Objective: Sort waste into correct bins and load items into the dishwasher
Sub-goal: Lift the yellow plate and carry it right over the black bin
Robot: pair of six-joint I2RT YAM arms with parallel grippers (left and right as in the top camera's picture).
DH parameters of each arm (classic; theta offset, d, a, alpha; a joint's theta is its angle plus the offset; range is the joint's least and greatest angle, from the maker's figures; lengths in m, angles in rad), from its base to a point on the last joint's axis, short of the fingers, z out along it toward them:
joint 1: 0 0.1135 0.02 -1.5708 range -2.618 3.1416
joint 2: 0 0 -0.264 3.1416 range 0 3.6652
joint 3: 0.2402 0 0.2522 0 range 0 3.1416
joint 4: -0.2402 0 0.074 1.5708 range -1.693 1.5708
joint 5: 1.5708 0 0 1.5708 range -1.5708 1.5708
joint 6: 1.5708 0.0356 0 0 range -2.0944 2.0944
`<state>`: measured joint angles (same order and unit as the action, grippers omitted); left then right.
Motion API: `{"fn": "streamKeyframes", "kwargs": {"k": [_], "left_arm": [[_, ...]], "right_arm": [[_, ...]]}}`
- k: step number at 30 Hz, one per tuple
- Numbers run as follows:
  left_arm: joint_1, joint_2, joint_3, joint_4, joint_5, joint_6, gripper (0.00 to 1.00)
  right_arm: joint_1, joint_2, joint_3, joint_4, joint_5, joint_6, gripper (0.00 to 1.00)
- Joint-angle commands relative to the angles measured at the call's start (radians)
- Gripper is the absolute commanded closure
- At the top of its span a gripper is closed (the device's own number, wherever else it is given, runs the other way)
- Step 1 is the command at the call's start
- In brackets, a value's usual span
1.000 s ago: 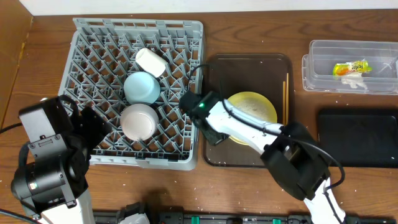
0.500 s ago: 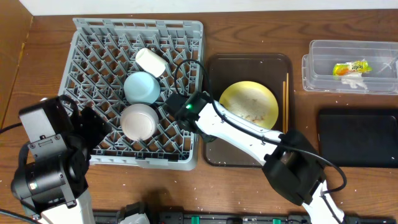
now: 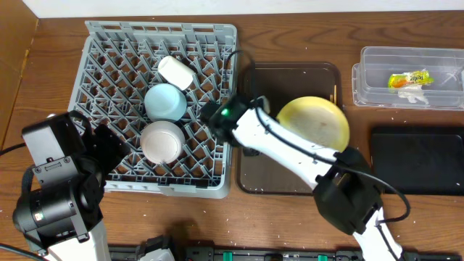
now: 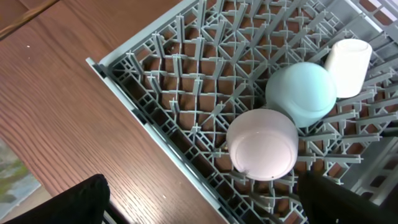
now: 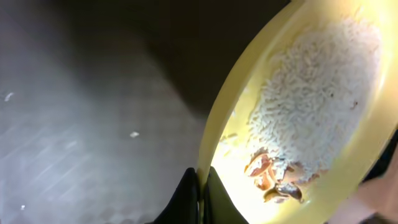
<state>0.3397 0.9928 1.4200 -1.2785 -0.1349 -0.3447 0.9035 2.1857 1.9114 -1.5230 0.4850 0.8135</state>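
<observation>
At the back left corner of the tabletop sits the rack (image 3: 109, 65). 3 things are in it, close together in a row. The cup (image 3: 175, 71) lies on its side nearest the rack's back edge. The blue bowl (image 3: 165, 101) sits mouth down in the middle. The white bowl (image 3: 161, 141) sits mouth down nearest the rack's front edge.

Just beside the rack's right edge lies the brown tray (image 3: 290, 80). The right arm reaches across it. The right gripper (image 5: 200, 185) has its 2 fingers pinched tight on the rim of the yellow plate (image 3: 319, 119). The plate hangs over the tray's right edge. White rice (image 5: 311, 106) and a few brown crumbs (image 5: 273, 180) lie on the plate. The chopsticks (image 3: 334, 94) lie along the tray's right edge, and the plate hides their front part.

At the back right corner of the tabletop sits the clear bin (image 3: 377, 54). The yellow and orange wrapper (image 3: 407, 80) lies in it, with the white wrapper piece (image 3: 413, 93) just beside it. The black bin (image 3: 417, 159) lies in front of the clear bin, near the tabletop's right edge.

The left gripper (image 4: 204, 198) hangs over the rack's front left corner. Its fingers stand wide apart and hold nothing.
</observation>
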Motion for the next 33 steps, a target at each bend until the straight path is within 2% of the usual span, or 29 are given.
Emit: {"fn": "streamKeyframes", "kwargs": {"k": [1, 16, 22, 33], "left_arm": [[0.004, 0.001, 0.011, -0.002, -0.011, -0.013, 0.02], [0.004, 0.001, 0.011, -0.002, -0.011, -0.013, 0.02], [0.004, 0.001, 0.011, -0.002, -0.011, -0.013, 0.02], [0.004, 0.001, 0.011, -0.002, -0.011, -0.013, 0.02]], "right_arm": [[-0.076, -0.018, 0.062, -0.030, 0.068, 0.140, 0.99], [-0.384, -0.148, 0.084, -0.036, 0.022, 0.112, 0.99], [-0.566, -0.182, 0.084, 0.023, -0.140, -0.034, 0.99], [-0.846, -0.184, 0.084, 0.051, -0.408, -0.166, 0.99]]}}
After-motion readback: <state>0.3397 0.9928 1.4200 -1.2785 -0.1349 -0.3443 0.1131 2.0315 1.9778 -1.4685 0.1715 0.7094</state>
